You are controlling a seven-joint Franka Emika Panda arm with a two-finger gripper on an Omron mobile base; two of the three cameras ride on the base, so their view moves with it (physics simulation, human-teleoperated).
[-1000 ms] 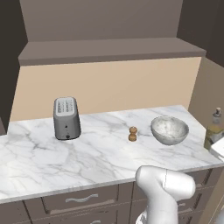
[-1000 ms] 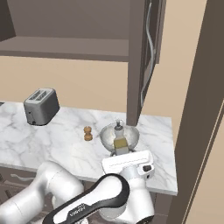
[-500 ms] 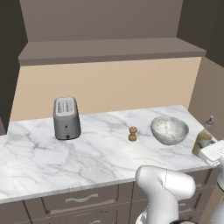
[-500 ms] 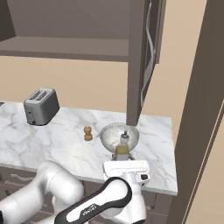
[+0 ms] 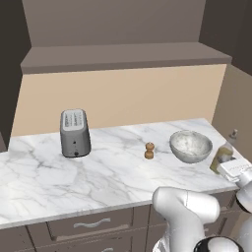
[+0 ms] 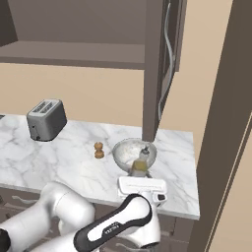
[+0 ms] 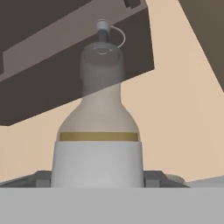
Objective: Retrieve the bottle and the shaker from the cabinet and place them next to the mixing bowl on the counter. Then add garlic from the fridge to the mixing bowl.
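Glass bottle (image 7: 98, 127): you have it clamped between the gripper's two fingers, upright; in your hand view it stands right in front of the camera, white label low, a yellowish band above it, narrow neck and small spout at the top; in your left base view it stands at the far right end of the counter, just right of the bowl (image 5: 222, 155); in your right base view it sits in front of the bowl, overlapping its near rim (image 6: 140, 167)
Gripper (image 6: 142, 186): closed on the lower body of the bottle; you see the white hand just below the bottle in the right base view, and at the right edge of the left base view (image 5: 235, 168)
Bowl (image 5: 191, 146): pale speckled, upright on the counter, near its right end; the bottle is just beside it; you cannot tell whether they touch
Shaker (image 5: 149, 150): small brown wooden one, upright on the counter, left of the bowl and apart from it
Counter (image 5: 98, 172): white marble with grey veins, brown drawer fronts below
Toaster (image 5: 75, 133): grey, standing at the left of the counter, well apart from the shaker
Cabinet (image 5: 123, 56): dark grey-brown, its shelf above the beige wall; in your right base view a door edge hangs above the bowl (image 6: 160, 64)
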